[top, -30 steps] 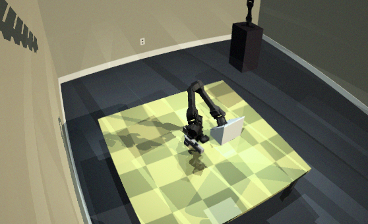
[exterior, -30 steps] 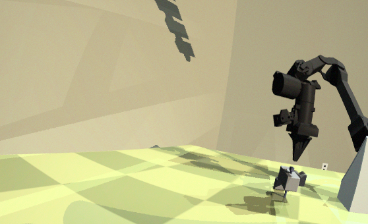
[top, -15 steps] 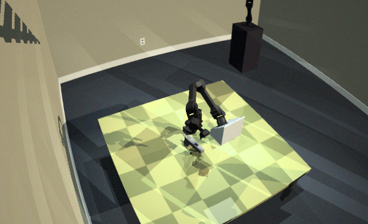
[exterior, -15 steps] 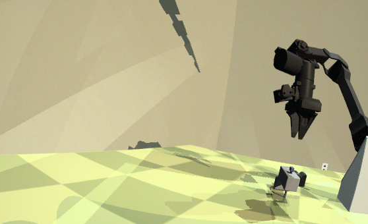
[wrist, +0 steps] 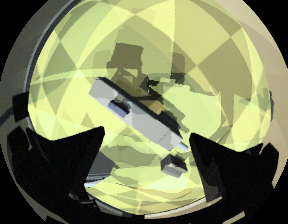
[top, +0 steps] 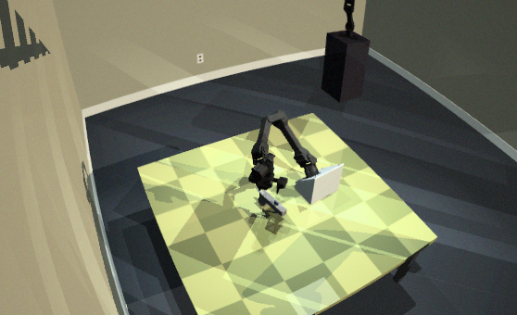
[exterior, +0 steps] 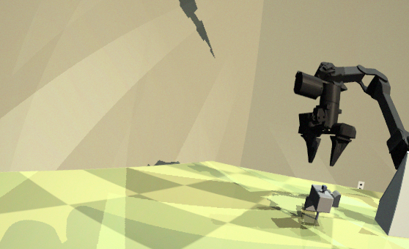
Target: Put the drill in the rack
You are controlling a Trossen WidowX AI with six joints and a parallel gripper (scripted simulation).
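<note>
- Yellow-green checkered table [top: 349,218] stands on a dark floor [top: 442,153], beige walls around.
- Gripper [exterior: 322,151] hangs released, spread wide, above the grey drill fixture [exterior: 320,201].

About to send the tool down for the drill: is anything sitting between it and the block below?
Nothing visible does. The tool hangs open and empty above the grey block, with only bare air between. In the wrist view the long grey piece lies unobstructed between the fingers.

There was one arm [top: 275,139], one grey block fixture [top: 272,202], one pale box [top: 323,183], one table [top: 349,222].
</note>
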